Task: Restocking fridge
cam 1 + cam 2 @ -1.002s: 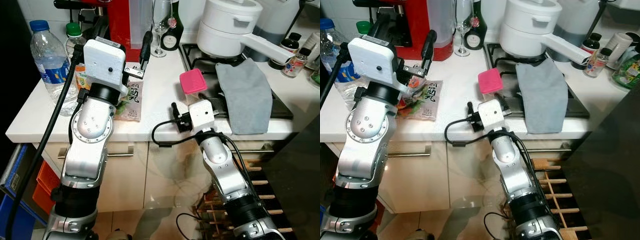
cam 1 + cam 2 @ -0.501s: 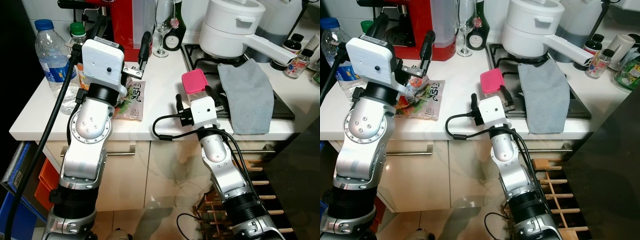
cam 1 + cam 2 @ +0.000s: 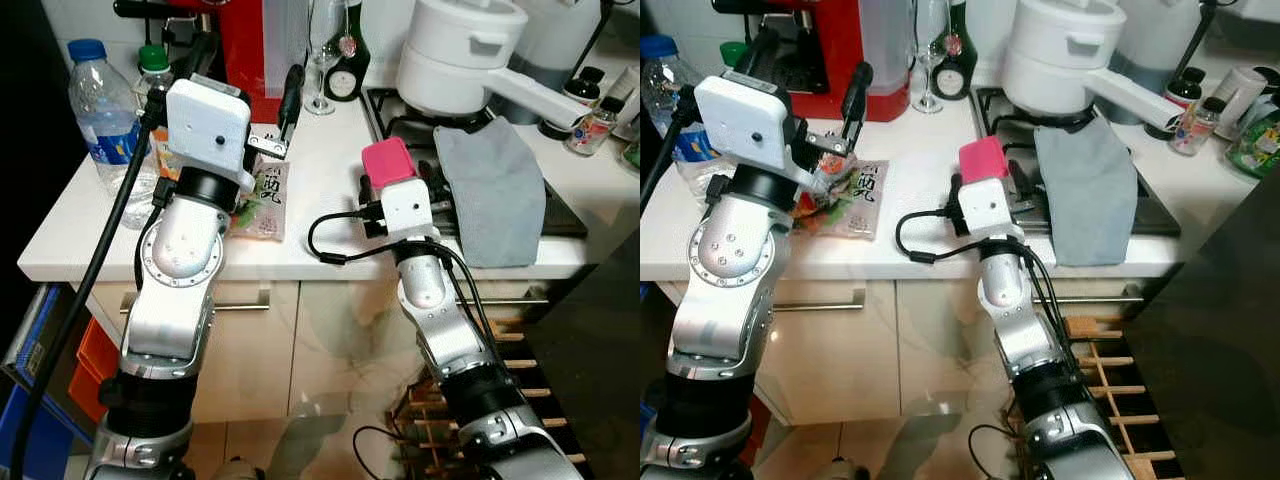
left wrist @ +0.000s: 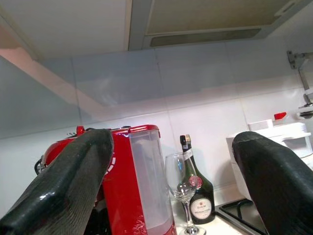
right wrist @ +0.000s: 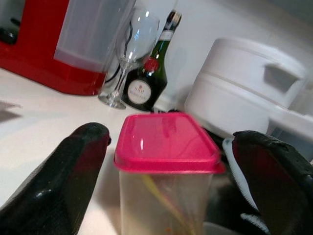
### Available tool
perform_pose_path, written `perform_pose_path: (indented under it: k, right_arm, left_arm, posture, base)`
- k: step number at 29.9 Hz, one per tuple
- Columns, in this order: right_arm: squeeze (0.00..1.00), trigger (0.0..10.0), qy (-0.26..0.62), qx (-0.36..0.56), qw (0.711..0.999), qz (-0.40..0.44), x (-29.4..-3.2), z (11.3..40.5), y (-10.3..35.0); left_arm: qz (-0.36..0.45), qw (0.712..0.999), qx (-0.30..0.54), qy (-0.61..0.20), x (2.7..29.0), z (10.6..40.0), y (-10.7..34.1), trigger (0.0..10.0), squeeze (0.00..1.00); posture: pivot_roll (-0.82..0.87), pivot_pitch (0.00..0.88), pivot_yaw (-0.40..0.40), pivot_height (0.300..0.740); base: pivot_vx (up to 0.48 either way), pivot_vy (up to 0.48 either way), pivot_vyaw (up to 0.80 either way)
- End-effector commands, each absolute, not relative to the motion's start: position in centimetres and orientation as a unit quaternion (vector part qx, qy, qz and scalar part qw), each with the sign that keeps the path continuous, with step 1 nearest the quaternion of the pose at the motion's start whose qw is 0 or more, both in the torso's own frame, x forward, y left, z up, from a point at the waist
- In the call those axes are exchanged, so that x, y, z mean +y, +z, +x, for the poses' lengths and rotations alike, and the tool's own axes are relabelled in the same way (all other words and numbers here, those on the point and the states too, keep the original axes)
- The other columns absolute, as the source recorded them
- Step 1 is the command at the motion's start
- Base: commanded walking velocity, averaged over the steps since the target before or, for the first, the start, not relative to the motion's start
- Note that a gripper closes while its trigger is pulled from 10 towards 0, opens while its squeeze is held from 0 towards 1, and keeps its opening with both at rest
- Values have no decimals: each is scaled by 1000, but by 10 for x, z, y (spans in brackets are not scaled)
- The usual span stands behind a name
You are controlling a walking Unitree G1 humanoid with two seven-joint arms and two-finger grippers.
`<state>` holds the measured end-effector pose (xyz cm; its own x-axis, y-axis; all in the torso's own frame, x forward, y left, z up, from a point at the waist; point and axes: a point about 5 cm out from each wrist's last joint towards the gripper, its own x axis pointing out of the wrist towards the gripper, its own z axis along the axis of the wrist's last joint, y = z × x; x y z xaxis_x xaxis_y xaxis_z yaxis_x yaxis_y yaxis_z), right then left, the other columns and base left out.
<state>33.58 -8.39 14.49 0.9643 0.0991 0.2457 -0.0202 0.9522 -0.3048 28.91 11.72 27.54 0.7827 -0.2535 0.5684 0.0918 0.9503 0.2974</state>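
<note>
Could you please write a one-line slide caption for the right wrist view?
Open right gripper straddling a pink-lidded container on the white counter.

Bright, even indoor light; glare whitens the counter (image 3: 320,150) around the stove. Head views are sharp, the far left perhaps shadowed. Close black fingers (image 5: 58,186) blur softly.

The container (image 5: 166,196) is showing clear plastic walls under a glossy pink plastic lid (image 5: 166,142). Beside it the fingers (image 5: 54,181) are looking like matt black rubber with a faint grain. The tabletop (image 3: 320,170) is lying smooth and white with a soft sheen. A grey cloth (image 3: 490,190) is draping matt and soft over the hob. The wine glass (image 5: 129,49) is gleaming clear, and the arm shells (image 3: 185,250) are shining as brushed silver metal.
</note>
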Motion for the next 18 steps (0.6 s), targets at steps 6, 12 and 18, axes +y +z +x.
perform_pose_path:
  k: [6,12,18]
  right_arm:
    - [0,10000,20,-110,984,-140,-82,348,145]
    - [0,10000,2,-103,985,-138,-87,356,148]
    - [0,10000,-14,-101,985,-142,-91,365,151]
  left_arm:
    - [133,937,-309,-94,116,288,274,10000,0]
    - [135,938,-306,-92,117,288,273,10000,0]
    - [136,938,-304,-91,117,288,273,10000,0]
  posture:
    - [120,0,-56,740]
    - [128,0,-58,740]
    - [129,0,-58,740]
  base:
    - [0,0,0]
    - [0,0,0]
    - [0,0,0]
